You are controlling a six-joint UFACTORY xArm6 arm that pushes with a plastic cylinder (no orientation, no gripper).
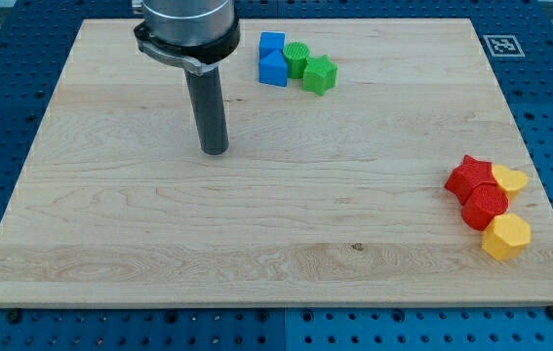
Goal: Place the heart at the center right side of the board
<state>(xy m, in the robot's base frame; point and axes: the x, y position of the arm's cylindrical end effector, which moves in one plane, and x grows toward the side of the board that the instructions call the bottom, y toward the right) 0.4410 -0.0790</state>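
In the camera view, my tip rests on the wooden board, left of the middle and in the upper half. I have no pincer to release or clench: I end in a plain dark rod, and nothing is held. My tip touches no block.

The yellow heart lies at the view's right, near the board's right edge, about halfway down. It touches the red star on its left. Just below those two sits the red cylinder, touching the star, and below that the yellow hexagon, touching the cylinder. These four make one tight cluster, well apart from my tip, far off to its right and lower.

Near the view's top, right of my rod, is a second cluster. Two blue blocks stand together, one behind the other; their exact shapes I cannot make out. The green cylinder touches them on their right, and the green star sits just beside it, lower right. This group is near my rod but apart from it.

Blue pegboard surrounds the board.
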